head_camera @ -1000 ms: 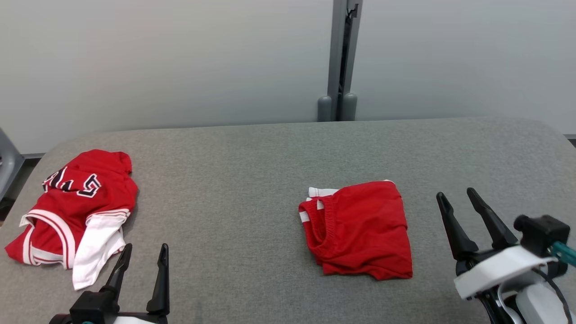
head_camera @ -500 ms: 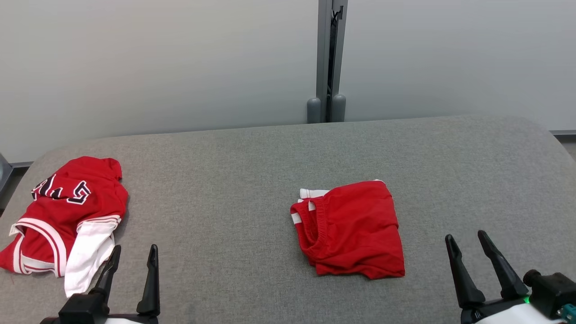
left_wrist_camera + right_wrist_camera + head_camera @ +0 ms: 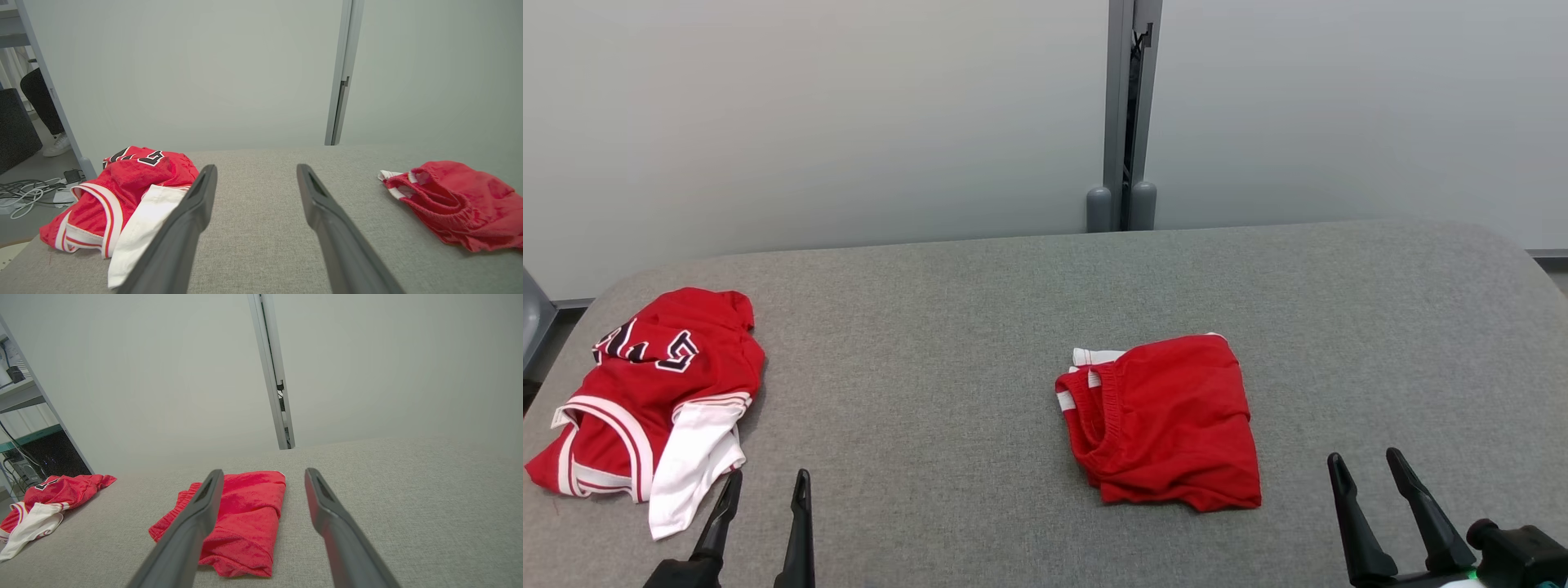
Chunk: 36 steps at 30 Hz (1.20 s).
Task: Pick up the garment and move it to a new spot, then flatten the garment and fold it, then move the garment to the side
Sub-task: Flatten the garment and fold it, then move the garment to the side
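Grey woven tabletop point(image 3: 980, 310), open cloth all round the soft red folded garment point(image 3: 1176, 425), crumpled glossy jersey point(image 3: 645, 392) far left of it near the rounded edge, left gripper point(image 3: 769, 474) and right gripper point(image 3: 1363, 454) both spread wide, holding nothing

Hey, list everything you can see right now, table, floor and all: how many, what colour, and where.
shorts: 1, red, folded, middle of the table
jersey: 1, red and white, crumpled, table's left end
table: 1, grey fabric top, under both garments
post: 1, grey, between pale wall panels behind the table
cables: a tangle, white and dark, floor left of the table
person's leg: 1, dark trousers, white shoe, far left of the left wrist view
left gripper: 1, dark fingers, open, empty, near the jersey
right gripper: 1, dark fingers, open, empty, right of the shorts
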Available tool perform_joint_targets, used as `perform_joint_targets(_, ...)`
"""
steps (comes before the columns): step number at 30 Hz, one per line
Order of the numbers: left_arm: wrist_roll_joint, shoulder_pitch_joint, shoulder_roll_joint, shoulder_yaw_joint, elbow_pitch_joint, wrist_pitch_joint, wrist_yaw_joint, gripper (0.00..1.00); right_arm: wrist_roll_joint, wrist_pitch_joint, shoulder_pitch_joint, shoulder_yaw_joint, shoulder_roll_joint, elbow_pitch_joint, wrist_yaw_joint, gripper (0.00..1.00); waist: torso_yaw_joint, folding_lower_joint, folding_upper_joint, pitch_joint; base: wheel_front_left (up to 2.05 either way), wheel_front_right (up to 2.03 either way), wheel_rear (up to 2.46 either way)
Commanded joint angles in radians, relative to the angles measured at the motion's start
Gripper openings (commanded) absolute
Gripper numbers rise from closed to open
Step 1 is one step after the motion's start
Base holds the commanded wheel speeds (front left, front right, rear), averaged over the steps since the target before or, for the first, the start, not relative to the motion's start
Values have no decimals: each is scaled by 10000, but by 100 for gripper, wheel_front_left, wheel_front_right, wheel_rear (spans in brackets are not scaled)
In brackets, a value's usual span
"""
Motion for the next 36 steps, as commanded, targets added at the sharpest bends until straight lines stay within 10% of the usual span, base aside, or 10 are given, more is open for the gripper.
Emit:
perform_joint_targets(1,6,76,32,24,-62,1,49,100,-32,-50,105,-49,-13,51,2,100,12,0,0,-6,0,0,0)
perform_joint_targets(14,-136,-150,24,-289,-32,1,108,100,139,-38,-1642,314,-246,1570,2,100,277,0,0,102,0,0,0)
perform_joint_targets(36,-465,-1173,23,-1445,428,1,165,100,136,690,-6556,690,-187,9135,2,100,1809,0,0,1328,0,0,0)
